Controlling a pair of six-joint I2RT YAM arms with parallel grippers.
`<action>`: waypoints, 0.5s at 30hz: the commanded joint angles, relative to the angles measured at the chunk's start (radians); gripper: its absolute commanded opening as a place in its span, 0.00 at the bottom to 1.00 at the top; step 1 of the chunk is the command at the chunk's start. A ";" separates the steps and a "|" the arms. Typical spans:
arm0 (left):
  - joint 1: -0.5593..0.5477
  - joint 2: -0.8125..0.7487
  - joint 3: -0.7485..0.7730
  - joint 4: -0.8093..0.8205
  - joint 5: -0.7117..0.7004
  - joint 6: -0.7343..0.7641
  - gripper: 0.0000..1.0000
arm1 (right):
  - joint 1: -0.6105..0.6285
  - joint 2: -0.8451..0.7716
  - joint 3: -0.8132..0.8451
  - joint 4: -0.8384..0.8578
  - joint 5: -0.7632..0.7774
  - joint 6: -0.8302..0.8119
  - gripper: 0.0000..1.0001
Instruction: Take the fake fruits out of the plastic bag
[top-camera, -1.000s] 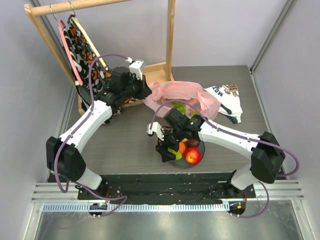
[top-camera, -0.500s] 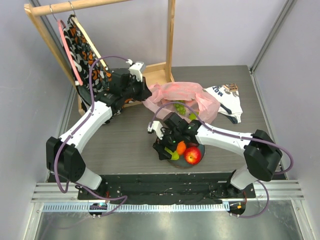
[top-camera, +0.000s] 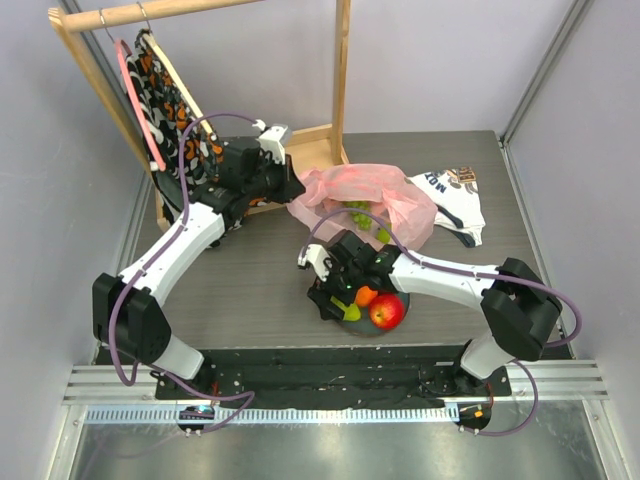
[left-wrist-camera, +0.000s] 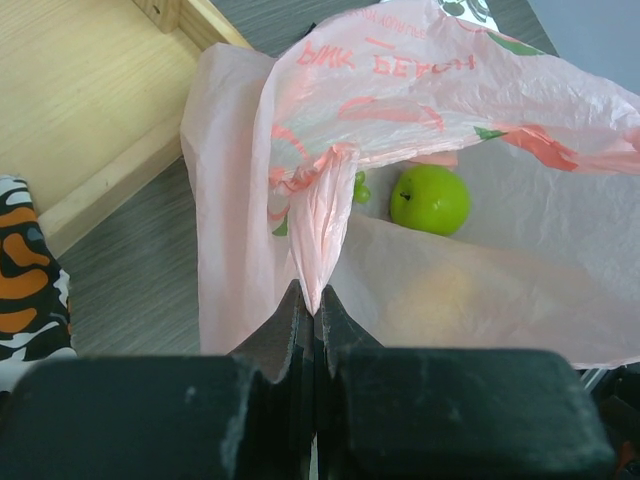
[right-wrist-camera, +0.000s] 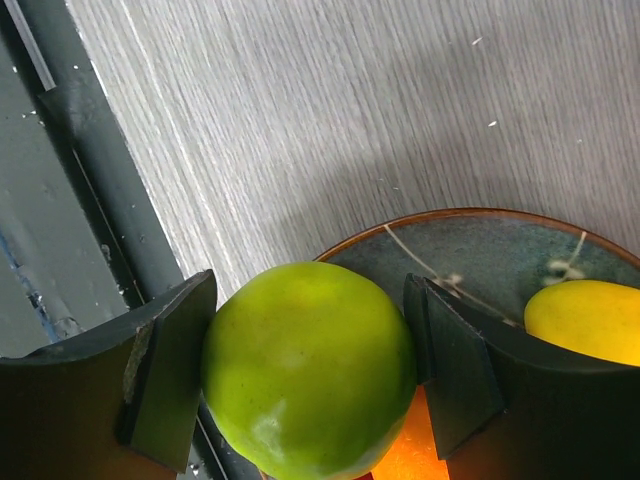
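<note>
While pinching the plastic bag (left-wrist-camera: 450, 110) in the closed left gripper (left-wrist-camera: 313, 298), holds a green apple (right-wrist-camera: 300, 350) in the right gripper (right-wrist-camera: 310, 378) at the plate (right-wrist-camera: 480, 250) rim, with a second green apple (left-wrist-camera: 430, 198) inside the bag.

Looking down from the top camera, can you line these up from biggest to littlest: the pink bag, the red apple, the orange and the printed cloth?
1. pink bag
2. printed cloth
3. red apple
4. orange
</note>
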 joint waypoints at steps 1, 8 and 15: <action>0.004 -0.003 -0.004 0.050 0.026 -0.016 0.00 | 0.007 -0.011 -0.005 0.045 0.029 0.004 0.73; 0.004 -0.006 -0.006 0.055 0.037 -0.017 0.00 | 0.005 -0.032 0.026 0.028 0.058 0.003 1.00; 0.004 -0.014 0.048 0.042 0.047 0.007 0.00 | -0.015 -0.162 0.251 -0.103 0.004 -0.020 1.00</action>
